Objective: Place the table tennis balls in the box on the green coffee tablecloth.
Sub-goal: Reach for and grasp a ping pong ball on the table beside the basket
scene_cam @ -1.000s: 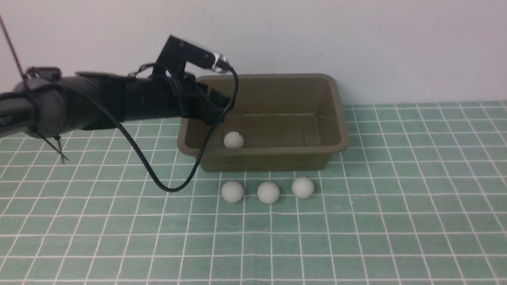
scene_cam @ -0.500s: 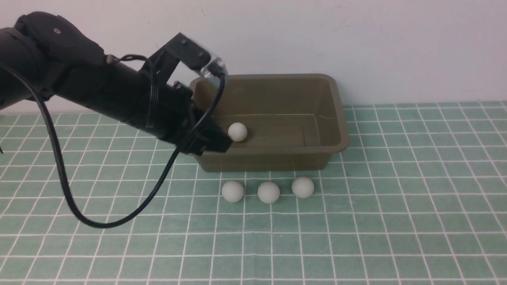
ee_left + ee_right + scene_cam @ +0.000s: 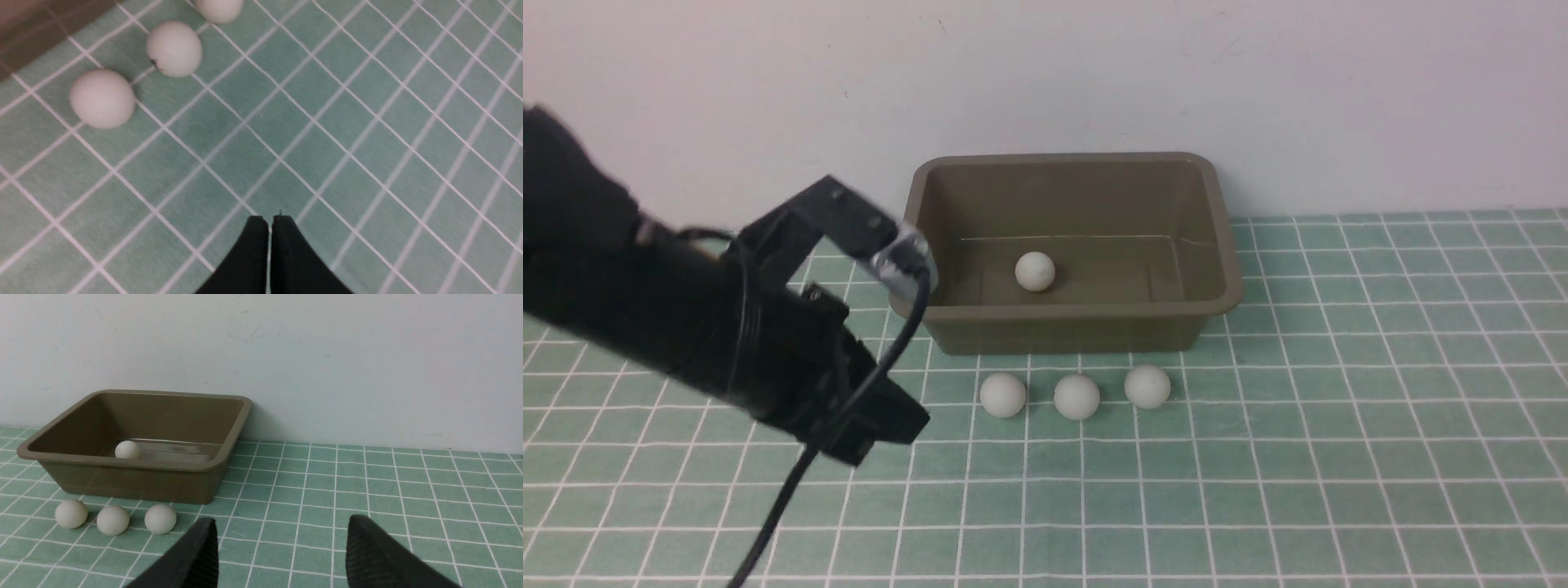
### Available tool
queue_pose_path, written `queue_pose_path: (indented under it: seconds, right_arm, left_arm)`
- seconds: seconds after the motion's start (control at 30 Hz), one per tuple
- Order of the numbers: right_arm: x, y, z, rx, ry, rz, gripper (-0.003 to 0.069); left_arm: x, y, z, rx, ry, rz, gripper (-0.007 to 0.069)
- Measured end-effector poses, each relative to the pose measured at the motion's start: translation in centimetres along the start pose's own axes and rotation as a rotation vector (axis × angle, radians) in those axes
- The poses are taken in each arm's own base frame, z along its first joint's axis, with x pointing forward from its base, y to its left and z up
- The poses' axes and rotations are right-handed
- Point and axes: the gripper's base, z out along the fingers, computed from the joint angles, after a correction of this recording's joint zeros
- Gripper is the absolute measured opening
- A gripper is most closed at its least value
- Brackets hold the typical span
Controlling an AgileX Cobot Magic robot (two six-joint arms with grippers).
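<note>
A rectangular olive-brown plastic box (image 3: 1225,245) with a flared rim stands on a mint-green tablecloth (image 3: 1339,408) gridded with thin white lines, close to a pale wall (image 3: 1258,82). One small matte white table tennis ball (image 3: 1035,271) lies inside the box. Three more sit in a row on the cloth just in front of it: the left ball (image 3: 1002,394), the middle ball (image 3: 1076,397), bearing a small dark mark, and the right ball (image 3: 1147,385). The black left gripper (image 3: 269,220) hangs over bare cloth near the left ball, jaws pressed together, holding nothing. The right gripper (image 3: 282,535) hovers high, apart from the balls, jaws parted and empty.
</note>
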Motion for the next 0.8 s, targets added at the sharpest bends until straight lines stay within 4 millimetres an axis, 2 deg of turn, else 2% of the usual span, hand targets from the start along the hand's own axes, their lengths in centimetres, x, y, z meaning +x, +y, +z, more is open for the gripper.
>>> queue_pose_path:
  seconds: [0.23,0.37,0.43,0.6,0.7,0.8]
  right_arm:
    - [0.0,0.0,0.0,0.001,0.0,-0.001,0.0388]
    - [0.0,0.0,0.0,0.001,0.0,-0.001,0.0388]
    - [0.0,0.0,0.0,0.001,0.0,-0.001,0.0388]
    - [0.0,0.0,0.0,0.0,0.0,0.0,0.0388]
    - [0.0,0.0,0.0,-0.001,0.0,0.001,0.0388]
    - [0.0,0.0,0.0,-0.005,-0.001,0.006,0.0388]
  left_arm:
    - [-0.2,1.8,4.3,-0.21,-0.125,-0.067,0.0017]
    - [0.9,3.1,6.9,-0.252,-0.062,-0.057,0.0137]
    - [1.5,3.4,8.1,-0.229,-0.03,-0.06,0.0241]
    - [1.7,4.1,9.8,-0.221,-0.044,-0.139,0.0439]
    - [1.6,4.5,10.4,-0.223,-0.046,-0.114,0.0483]
    - [1.4,4.9,11.1,-0.224,-0.035,-0.08,0.0489]
